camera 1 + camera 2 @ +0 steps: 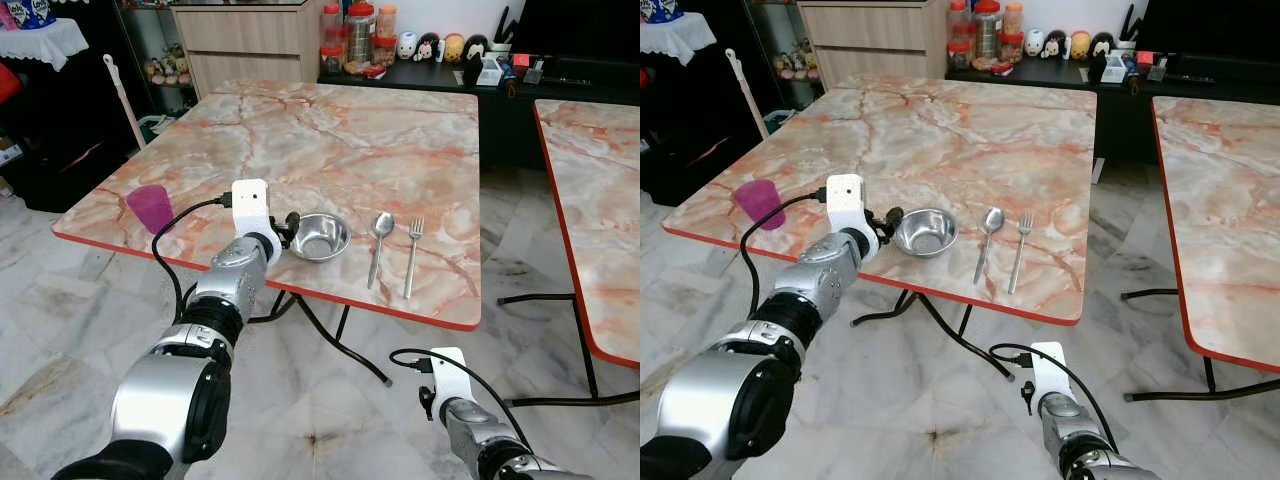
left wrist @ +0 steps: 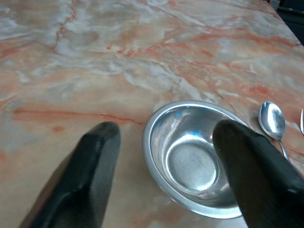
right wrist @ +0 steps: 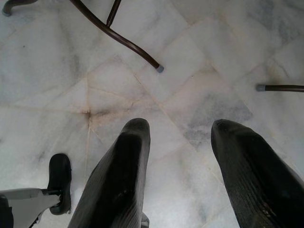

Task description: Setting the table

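A table [image 1: 330, 130] topped in orange-veined marble with a red edge is seen standing on a pale marble-tiled floor [image 1: 60, 330], carried on dark curved metal legs [image 3: 124, 41]. A second table [image 1: 600, 200] of the same kind is placed to the robot's right, apart from the first. Behind them, a wooden cabinet [image 1: 250, 40] and a dark sideboard [image 1: 420, 75] are set against the wall; jars [image 1: 360, 35] and small figurines [image 1: 440, 46] are lined up on the sideboard.

Near the front edge of the first table, a steel bowl [image 1: 320, 236] is set upright. To its right a spoon [image 1: 379, 245] and then a fork [image 1: 412, 255] are laid side by side, both pointing away from the robot and clear of the bowl. A purple cup [image 1: 149, 207] is placed at the front left corner, well apart from the bowl.

The left gripper [image 2: 164, 142] is held at the bowl's left side with its jaws spread wide; one finger is positioned over the bare tabletop beside the bowl and the other over the bowl's rim. Whether the rim is touched cannot be told, and nothing is clamped.

The right gripper [image 3: 180, 142] is hung low beside the table with its jaws apart above the floor tiles, and nothing is held between them.
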{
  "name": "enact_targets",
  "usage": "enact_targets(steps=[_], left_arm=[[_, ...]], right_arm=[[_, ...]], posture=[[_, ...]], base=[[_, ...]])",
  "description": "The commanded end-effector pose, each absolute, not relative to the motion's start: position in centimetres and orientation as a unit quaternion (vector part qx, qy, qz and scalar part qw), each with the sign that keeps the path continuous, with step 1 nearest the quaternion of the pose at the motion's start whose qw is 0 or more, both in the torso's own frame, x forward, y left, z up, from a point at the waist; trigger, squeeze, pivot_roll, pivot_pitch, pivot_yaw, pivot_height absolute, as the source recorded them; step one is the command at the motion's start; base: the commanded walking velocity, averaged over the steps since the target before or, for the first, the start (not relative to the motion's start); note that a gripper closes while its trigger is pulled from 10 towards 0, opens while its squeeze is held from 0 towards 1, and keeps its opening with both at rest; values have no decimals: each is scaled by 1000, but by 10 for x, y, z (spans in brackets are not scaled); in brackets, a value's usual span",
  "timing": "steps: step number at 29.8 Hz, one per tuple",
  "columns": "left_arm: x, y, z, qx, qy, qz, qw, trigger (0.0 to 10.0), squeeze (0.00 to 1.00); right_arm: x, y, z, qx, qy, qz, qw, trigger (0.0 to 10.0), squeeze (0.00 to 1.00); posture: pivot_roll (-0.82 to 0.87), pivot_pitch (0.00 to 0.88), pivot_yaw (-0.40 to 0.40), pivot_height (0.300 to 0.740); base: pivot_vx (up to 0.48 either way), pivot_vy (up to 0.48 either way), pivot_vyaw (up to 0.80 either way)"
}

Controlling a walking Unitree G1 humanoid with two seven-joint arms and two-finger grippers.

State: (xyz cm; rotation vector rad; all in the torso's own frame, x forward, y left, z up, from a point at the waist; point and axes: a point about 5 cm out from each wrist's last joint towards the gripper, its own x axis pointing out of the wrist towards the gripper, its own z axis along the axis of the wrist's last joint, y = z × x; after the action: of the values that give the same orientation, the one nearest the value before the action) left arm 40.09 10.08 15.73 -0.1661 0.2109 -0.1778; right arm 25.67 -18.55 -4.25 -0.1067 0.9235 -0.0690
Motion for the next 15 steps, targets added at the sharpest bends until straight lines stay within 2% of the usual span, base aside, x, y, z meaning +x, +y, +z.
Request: enact_targets(steps=[1,8,15], left_arm=[[402,95,160,-67,111,-95,987,10000,0],[399,82,150,-44,156,-103,981,10000,0],[399,86,147,-39,162,-93,982,10000,0]], right_arm=[[261,-182,-40,-53,438,-25,897,10000,0],[262,-182,-39,-54,436,-24,898,10000,0],[263,-183,-38,-54,436,-25,898,10000,0]], posture=[[22,0,21,740],[29,0,8,740],[30,0,6,740]], base=[[0,0,0],[0,0,0],[0,0,0]])
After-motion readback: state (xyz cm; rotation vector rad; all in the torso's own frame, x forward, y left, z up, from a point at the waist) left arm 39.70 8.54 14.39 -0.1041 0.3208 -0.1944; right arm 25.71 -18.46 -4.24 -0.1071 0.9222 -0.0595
